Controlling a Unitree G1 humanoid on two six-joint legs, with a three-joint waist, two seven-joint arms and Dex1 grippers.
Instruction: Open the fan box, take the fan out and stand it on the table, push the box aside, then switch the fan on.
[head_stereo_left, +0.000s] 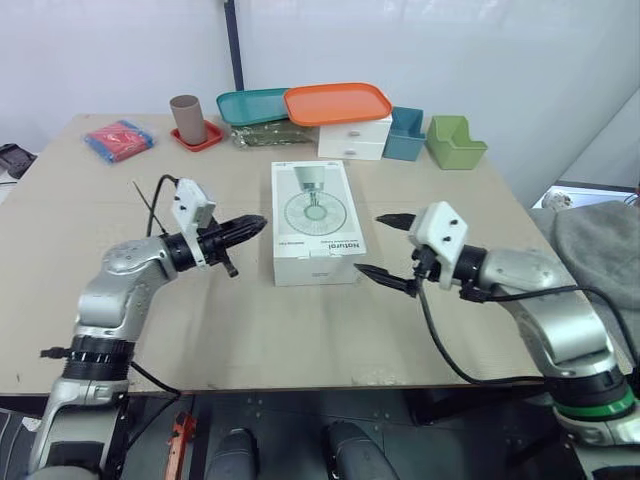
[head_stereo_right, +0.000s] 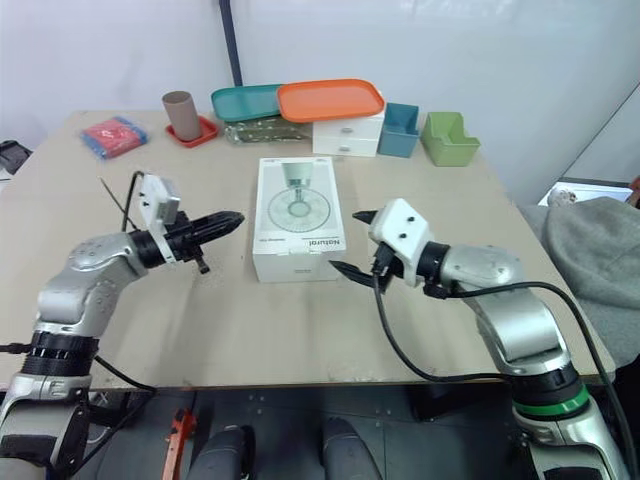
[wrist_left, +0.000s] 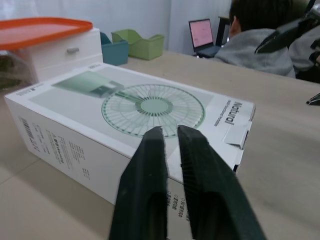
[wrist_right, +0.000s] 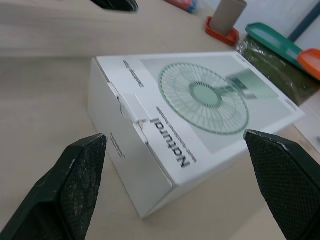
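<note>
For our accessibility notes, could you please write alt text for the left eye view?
A closed white fan box lies flat on a table, flanked by the left gripper, shut, and the right gripper, open by its near corner. Trays, bins and a cup line the far edge.

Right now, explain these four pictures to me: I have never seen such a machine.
A two-armed humanoid robot faces a pale wooden table. Two pictures come from its head, two from cameras on its wrists. A white cardboard fan box lies flat in the middle. The left gripper, fingers together, points at it; the right gripper is spread open beside its near right corner. Neither holds anything. At the far edge are a flat orange tray, a green bin and a brown cylindrical cup.
</note>
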